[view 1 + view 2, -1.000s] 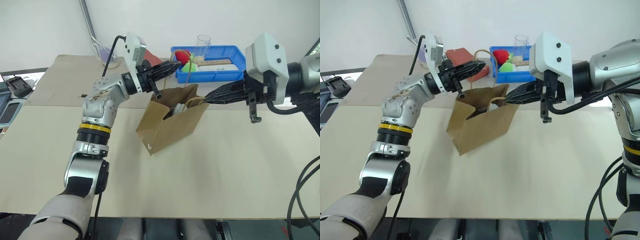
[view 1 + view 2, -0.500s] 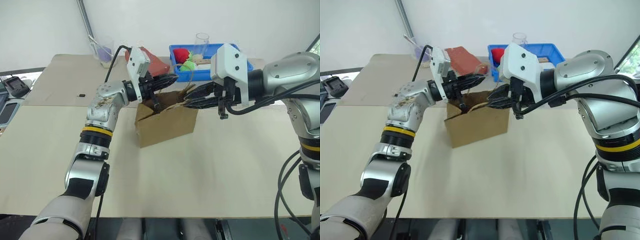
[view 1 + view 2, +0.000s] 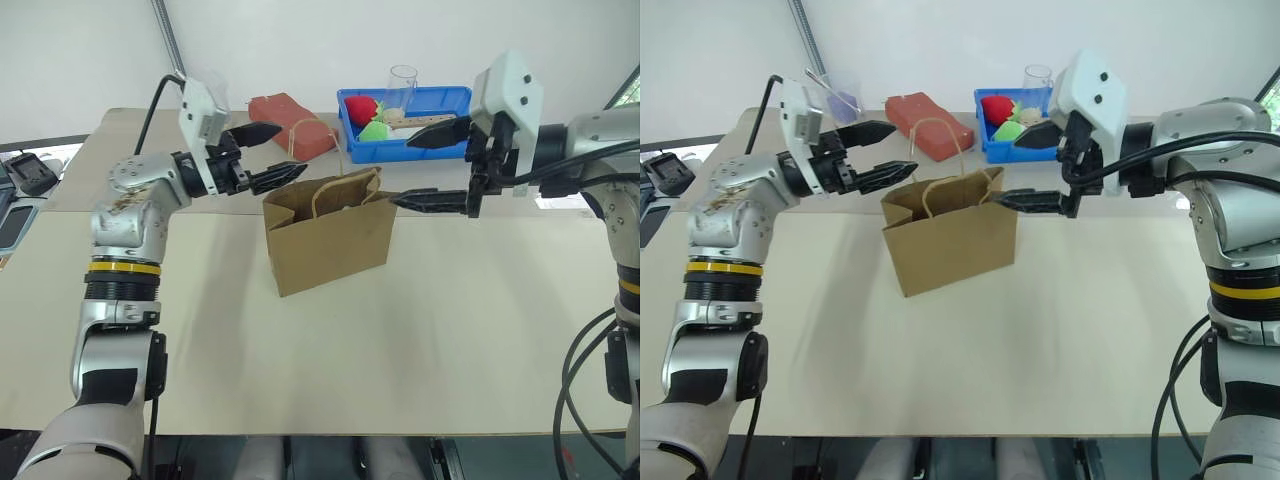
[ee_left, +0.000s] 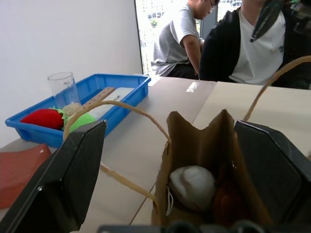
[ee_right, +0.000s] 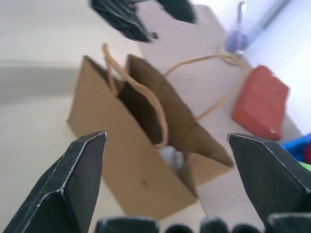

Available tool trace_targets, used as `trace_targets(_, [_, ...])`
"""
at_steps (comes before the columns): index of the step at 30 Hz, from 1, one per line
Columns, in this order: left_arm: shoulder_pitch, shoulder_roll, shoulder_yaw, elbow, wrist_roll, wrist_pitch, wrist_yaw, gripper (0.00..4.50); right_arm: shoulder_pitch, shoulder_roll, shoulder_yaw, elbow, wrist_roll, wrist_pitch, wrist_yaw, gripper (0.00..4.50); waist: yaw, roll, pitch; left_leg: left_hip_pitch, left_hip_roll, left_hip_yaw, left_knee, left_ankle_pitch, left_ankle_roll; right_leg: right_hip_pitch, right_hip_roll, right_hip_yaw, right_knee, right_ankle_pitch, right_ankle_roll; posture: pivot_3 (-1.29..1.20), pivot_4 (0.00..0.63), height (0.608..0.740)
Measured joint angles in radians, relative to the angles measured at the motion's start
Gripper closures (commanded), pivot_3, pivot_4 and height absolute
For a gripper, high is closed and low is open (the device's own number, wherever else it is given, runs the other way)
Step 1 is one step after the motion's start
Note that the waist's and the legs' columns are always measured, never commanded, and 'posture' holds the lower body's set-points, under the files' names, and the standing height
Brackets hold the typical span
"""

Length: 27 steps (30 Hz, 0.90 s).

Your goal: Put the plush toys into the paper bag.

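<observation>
Both toys – white (image 4: 192, 187) and orange-brown (image 4: 227, 200) – sit inside upright paper bag (image 3: 330, 240); left end effector (image 3: 272, 155) & right end effector (image 3: 432, 168) wide open, empty – withdraw w/o snagging handles.

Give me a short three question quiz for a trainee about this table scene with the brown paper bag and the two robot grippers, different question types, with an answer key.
1. True or false: the left gripper is clamped on a twine handle of the brown kraft paper bag.
2. Multiple choice: what lies beside the white fluffy plush toy inside the bag? A) a clear plastic cup B) an orange-brown plush toy C) a wooden strip
3. Fill in: the red brick-shaped block lies on the table behind the bag, to the ____ of the blue plastic tray, seen from the head camera.

Key
1. False; the left gripper and the right gripper both stand open, apart from the bag.
2. B, the orange-brown plush toy.
3. left
</observation>
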<state>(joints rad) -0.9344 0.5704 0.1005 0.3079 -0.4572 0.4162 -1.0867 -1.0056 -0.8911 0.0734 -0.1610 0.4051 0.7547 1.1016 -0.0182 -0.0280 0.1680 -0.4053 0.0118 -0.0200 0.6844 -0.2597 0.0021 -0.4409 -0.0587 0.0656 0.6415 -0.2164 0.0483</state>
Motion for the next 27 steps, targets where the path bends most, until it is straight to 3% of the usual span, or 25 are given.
trace_targets(5, [0.067,0.076,0.070,-0.079,-0.088,0.108,-0.019,0.00,0.032,-0.006,-0.058,0.002,0.014,0.010,-0.027,0.03,-0.001,0.000,0.000,0.000,0.000,0.000,0.000,0.000,0.000,0.000,0.000,0.000,0.000,0.000,0.000,0.00,0.150,0.740])
trace_targets(10, [0.237,0.151,0.099,-0.147,-0.134,0.161,-0.087,0.00,0.096,-0.028,-0.099,-0.014,0.053,0.029,-0.031,0.03,-0.002,0.000,0.000,0.001,0.001,0.001,0.000,0.000,0.000,0.000,0.000,0.000,0.000,0.000,0.000,0.00,0.150,0.740])
trace_targets(19, [0.417,0.107,0.058,-0.288,-0.117,0.106,-0.073,0.00,0.202,-0.076,-0.127,-0.147,0.189,0.086,0.029,0.03,0.005,0.000,0.000,0.001,0.001,0.001,0.001,0.000,0.000,0.001,0.000,0.000,0.000,0.000,0.000,0.00,0.150,0.740])
trace_targets(27, [0.413,0.031,0.029,-0.265,-0.044,0.018,0.034,0.00,0.236,-0.083,-0.140,-0.221,0.272,0.136,0.016,0.03,0.003,0.000,0.000,0.003,0.001,0.001,0.002,0.000,0.000,0.002,0.000,0.001,-0.001,0.000,0.000,0.00,0.150,0.740])
